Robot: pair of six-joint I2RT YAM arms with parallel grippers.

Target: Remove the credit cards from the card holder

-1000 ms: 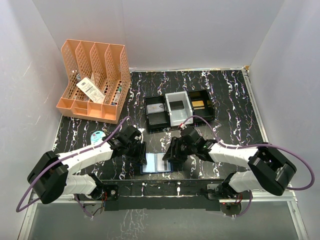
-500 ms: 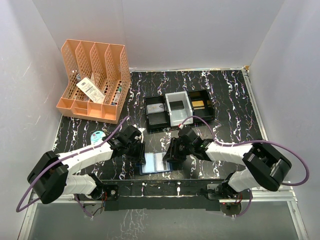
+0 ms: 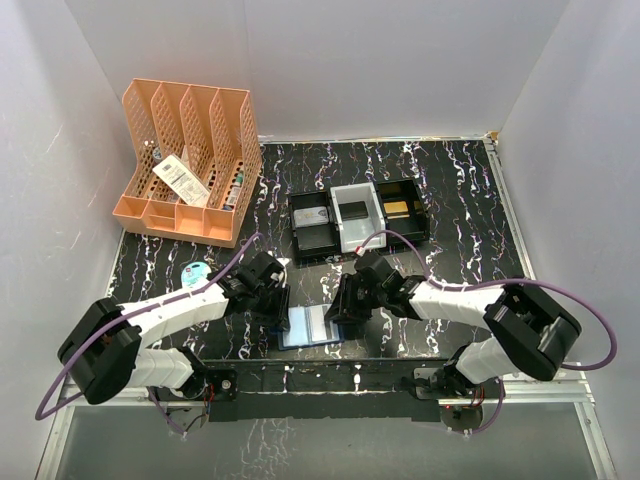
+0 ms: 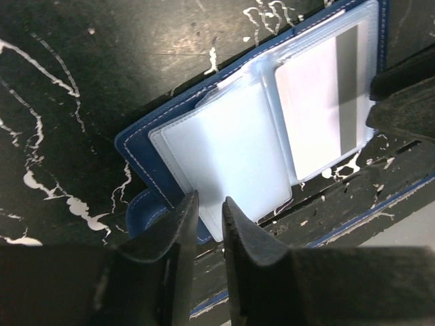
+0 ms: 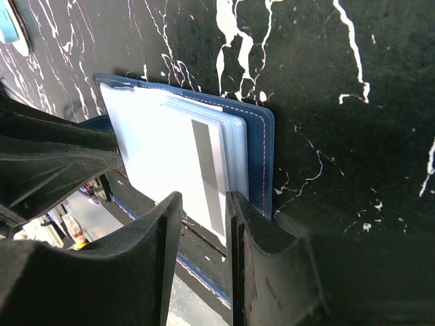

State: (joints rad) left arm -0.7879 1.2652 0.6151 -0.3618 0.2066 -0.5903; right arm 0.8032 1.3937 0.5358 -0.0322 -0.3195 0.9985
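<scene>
The navy card holder (image 3: 312,326) lies open near the table's front edge, clear plastic sleeves fanned over it. In the left wrist view its blue cover (image 4: 146,159) shows under a sleeve (image 4: 224,149), and a white credit card (image 4: 316,115) with a grey stripe fills the far sleeve. My left gripper (image 3: 283,318) (image 4: 209,200) stands at the holder's left end, jaws a narrow gap apart astride the sleeve's near corner. My right gripper (image 3: 340,312) (image 5: 204,197) is at the right end, open, astride the striped card's (image 5: 177,163) corner, one finger at the blue cover's (image 5: 258,156) edge.
Three small trays, black (image 3: 310,225), pale grey (image 3: 358,215) and black (image 3: 403,208), stand behind the holder. An orange file rack (image 3: 185,160) fills the back left. A pale blue oval case (image 3: 193,271) lies just behind the left arm. The table's front edge (image 3: 320,362) runs just below the holder.
Both pairs of jaws have narrowed. The right gripper has edged slightly left toward the holder. The left arm has hardly moved.
</scene>
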